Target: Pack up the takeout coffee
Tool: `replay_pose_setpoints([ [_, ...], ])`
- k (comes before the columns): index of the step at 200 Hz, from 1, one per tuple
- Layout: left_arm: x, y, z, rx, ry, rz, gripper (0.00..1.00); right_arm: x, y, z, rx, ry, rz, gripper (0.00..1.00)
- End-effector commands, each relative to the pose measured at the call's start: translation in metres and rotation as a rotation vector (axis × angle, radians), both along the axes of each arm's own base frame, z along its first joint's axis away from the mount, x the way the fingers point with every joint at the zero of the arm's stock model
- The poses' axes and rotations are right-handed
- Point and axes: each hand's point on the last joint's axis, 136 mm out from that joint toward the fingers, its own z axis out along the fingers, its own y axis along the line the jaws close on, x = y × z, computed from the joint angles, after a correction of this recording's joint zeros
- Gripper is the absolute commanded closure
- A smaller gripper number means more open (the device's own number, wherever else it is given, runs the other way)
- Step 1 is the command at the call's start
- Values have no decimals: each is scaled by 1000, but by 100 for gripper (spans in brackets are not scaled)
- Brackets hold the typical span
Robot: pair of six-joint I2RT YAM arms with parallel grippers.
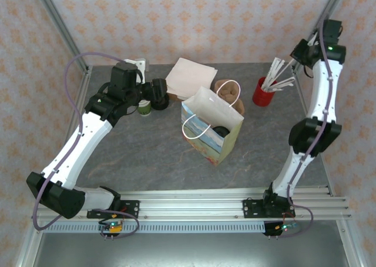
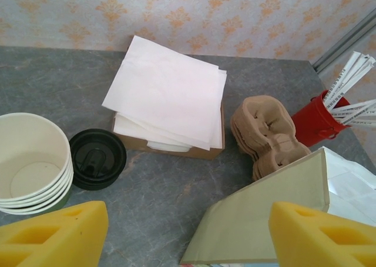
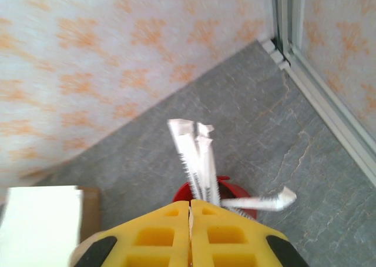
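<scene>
Standing open at the left of the worktop (image 1: 147, 149), the left fingers (image 2: 56, 234) are spread wide with nothing between them. Just ahead of them, on their left, sit the stack of lidless cups (image 2: 32, 161) and, just beside it, the bare black lids (image 2: 97, 159); neither is the task's item. Further right, the paper bag (image 1: 207, 107) stands upright at mid-worktop with its mouth open upward. A round black lid shows down inside that mouth, judged to be the takeout coffee (image 1: 220, 130), upright with its lid facing up; its green sides are hidden by the bag walls. The cup therefore lies to the right of the left fingers and slightly nearer the arm bases, with one bag corner just ahead of the right-hand finger in the left wrist view. Further right again, the red holder (image 1: 263, 93) carries the wrapped straws (image 3: 194, 155). The right fingers (image 3: 155, 237) are raised above it and pressed fully together; whether a straw is pinched between them cannot be told. Of the two arms, the left is the nearer to the bag and the cup.
</scene>
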Motion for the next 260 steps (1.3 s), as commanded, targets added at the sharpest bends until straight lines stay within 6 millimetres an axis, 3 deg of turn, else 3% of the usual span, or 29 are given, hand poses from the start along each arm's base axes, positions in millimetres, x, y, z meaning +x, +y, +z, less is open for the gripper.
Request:
replay_pose_setpoints([
  [1, -3, 1, 13, -9, -45, -10, 26, -42, 12, 58, -19, -110, -15, 92],
  [21, -5, 2, 13, -8, -47, -5, 26, -70, 20, 89, -61, -175, -27, 91],
  [37, -6, 3, 14, -9, -51, -4, 26, -90, 38, 116, -63, -250, 5, 92],
  [92, -8, 7, 9, 4, -38, 11, 27, -181, 158, 204, 65, -542, 358, 92],
  [111, -8, 7, 8, -2, -35, 17, 27, -204, 186, 213, 86, -576, 457, 92],
  [132, -7, 8, 9, -8, -40, 29, 27, -214, 212, 202, 98, -546, 551, 92],
  [146, -6, 9, 8, -6, -37, 33, 27, -214, 226, 183, 91, -499, 597, 93],
  [195, -3, 8, 5, -10, -26, 40, 27, -181, 257, 100, 14, -343, 629, 93],
  [231, -1, 8, 1, 0, -17, 39, 27, -160, 283, 54, -52, -254, 670, 93],
  [260, 5, 4, -8, -1, 0, 37, 27, -154, 308, 17, -81, -165, 729, 85],
])
